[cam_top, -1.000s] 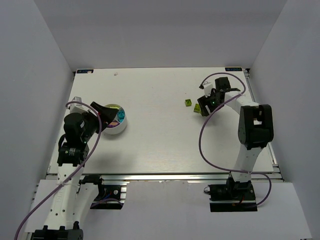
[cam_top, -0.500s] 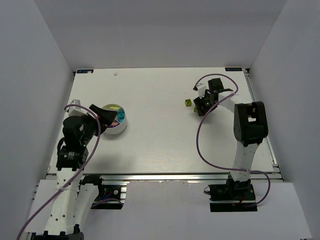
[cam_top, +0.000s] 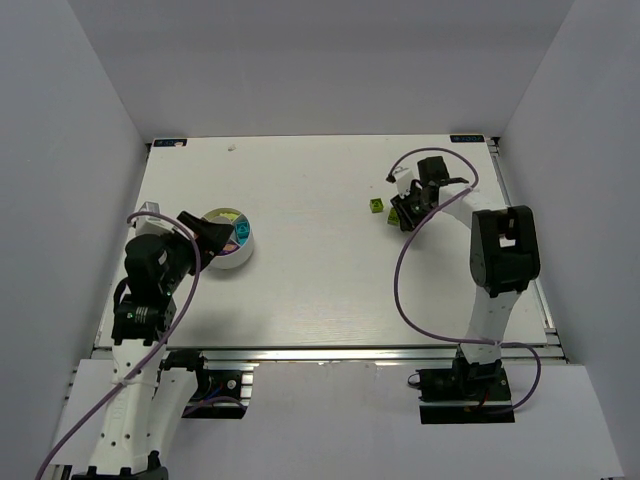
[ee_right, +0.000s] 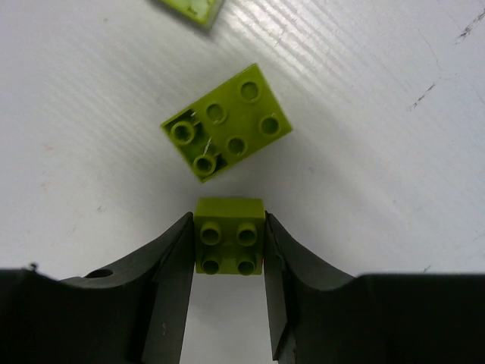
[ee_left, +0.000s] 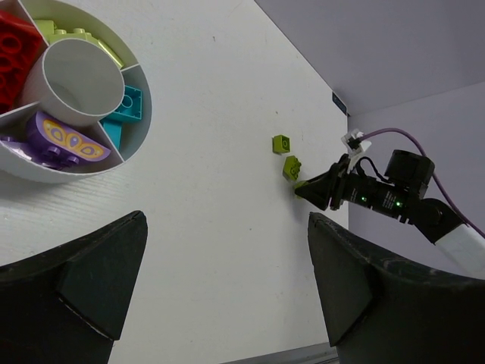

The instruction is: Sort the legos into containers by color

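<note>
My right gripper [ee_right: 229, 236] is shut on a small lime lego [ee_right: 229, 235] resting low at the table at the back right. A larger lime lego [ee_right: 226, 121] lies just beyond it, apart from it. Another lime lego [ee_right: 189, 7] shows at the top edge. In the top view the right gripper [cam_top: 402, 214] is next to the lime legos [cam_top: 376, 206]. The round white dish [cam_top: 232, 262] holds red [ee_left: 15, 53], lime [ee_left: 76, 34], teal [ee_left: 121, 114] and purple [ee_left: 61, 140] legos in separate compartments. My left gripper [ee_left: 227, 227] is open and empty, beside the dish [ee_left: 68, 171].
The dish has a hollow white centre cup [ee_left: 79, 80]. The right arm's purple cable [cam_top: 400, 270] loops over the table. The table's right edge lies close behind the right gripper.
My right gripper has stayed close to the lime legos and now grips the small one. My left arm has shifted only slightly near the dish.
</note>
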`<act>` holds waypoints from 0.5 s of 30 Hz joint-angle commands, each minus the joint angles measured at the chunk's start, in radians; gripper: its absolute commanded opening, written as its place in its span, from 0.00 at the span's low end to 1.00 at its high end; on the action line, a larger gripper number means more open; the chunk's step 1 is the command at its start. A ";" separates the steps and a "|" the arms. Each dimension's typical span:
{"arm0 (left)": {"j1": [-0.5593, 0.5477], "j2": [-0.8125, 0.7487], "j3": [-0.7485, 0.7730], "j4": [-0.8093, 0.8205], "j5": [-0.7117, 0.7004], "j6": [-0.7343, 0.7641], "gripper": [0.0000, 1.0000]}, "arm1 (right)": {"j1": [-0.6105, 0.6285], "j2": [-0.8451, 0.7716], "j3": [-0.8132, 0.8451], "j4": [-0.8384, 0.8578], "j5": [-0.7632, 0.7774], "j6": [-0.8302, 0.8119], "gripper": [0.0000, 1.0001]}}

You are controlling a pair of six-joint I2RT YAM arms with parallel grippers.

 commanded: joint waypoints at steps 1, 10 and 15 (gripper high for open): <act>0.003 -0.033 0.001 -0.013 -0.020 -0.002 0.95 | -0.001 -0.122 -0.016 -0.038 -0.061 -0.052 0.10; 0.003 -0.070 0.006 -0.061 -0.046 0.017 0.96 | 0.037 -0.306 -0.019 -0.185 -0.412 -0.262 0.00; 0.003 -0.070 0.046 -0.096 -0.068 0.035 0.96 | 0.163 -0.354 0.007 -0.226 -0.521 -0.385 0.00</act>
